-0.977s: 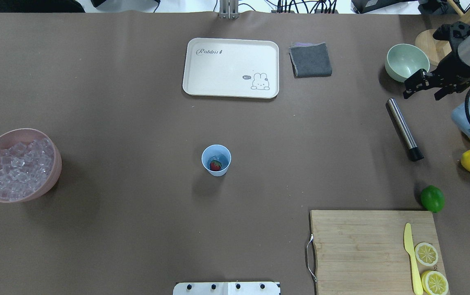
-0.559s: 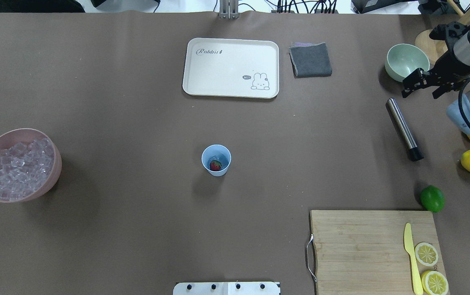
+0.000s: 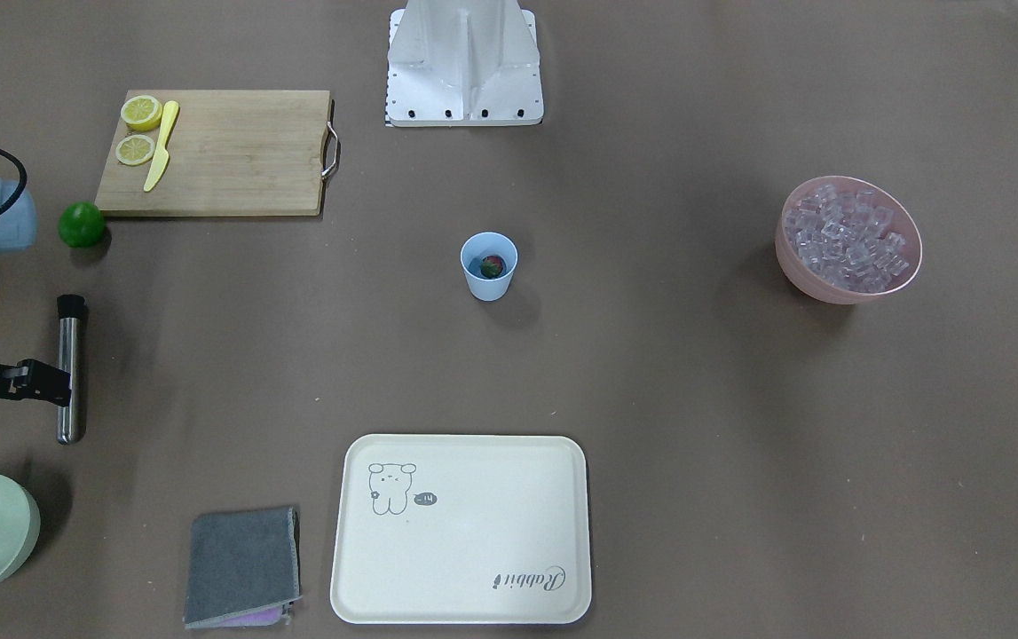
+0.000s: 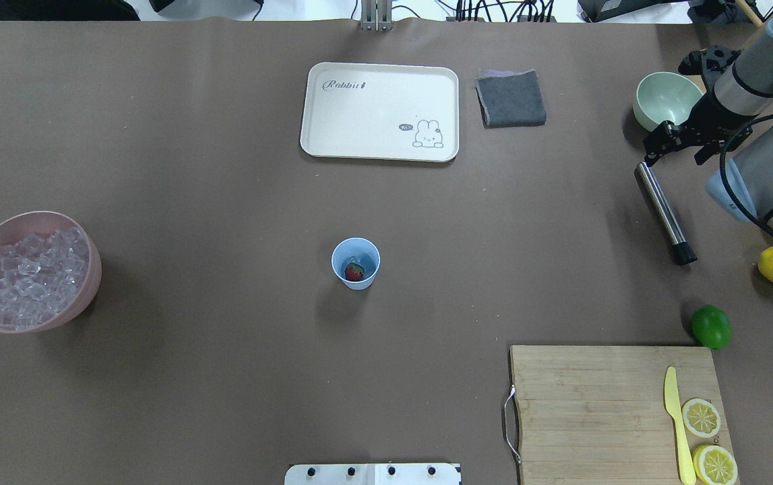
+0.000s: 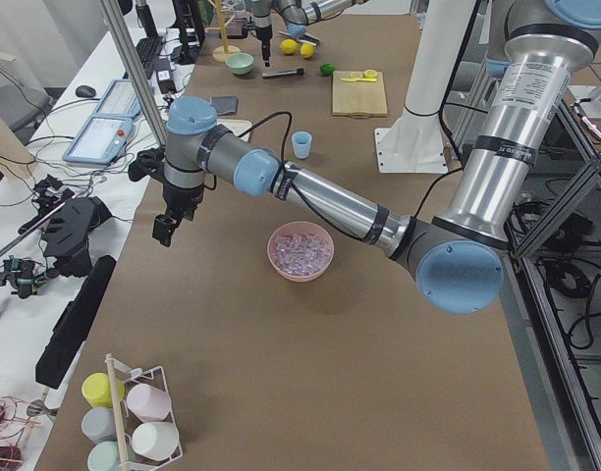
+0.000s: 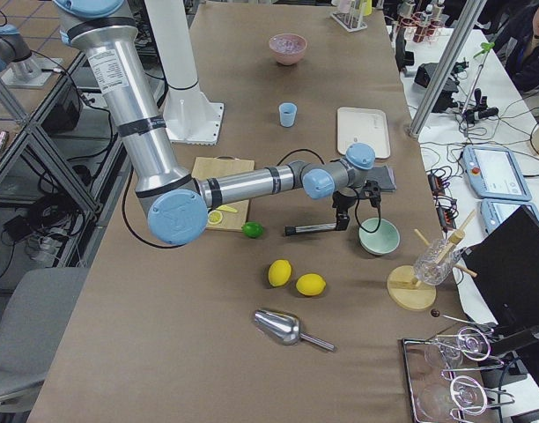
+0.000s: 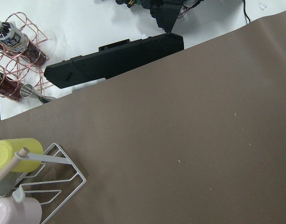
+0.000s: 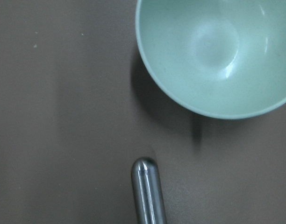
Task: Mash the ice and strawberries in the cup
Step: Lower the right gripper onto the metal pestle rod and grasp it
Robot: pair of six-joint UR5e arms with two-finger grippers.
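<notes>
The cup (image 4: 356,264), standing mid-surface, holds the strawberry (image 4: 354,271) and what looks like ice (image 4: 352,259), both unmashed, while the right tool (image 4: 674,153), released and empty, hovers over the ungrasped steel muddler (image 4: 664,212).

Overhead, you have a cream tray (image 4: 379,111) at twelve o'clock on the bench (image 4: 191,168), grey cloth (image 4: 511,98) just beside it; pale green bowl (image 4: 662,94) at two; steel rod (image 4: 662,209) at three; wooden board (image 4: 588,404) at five.
</notes>
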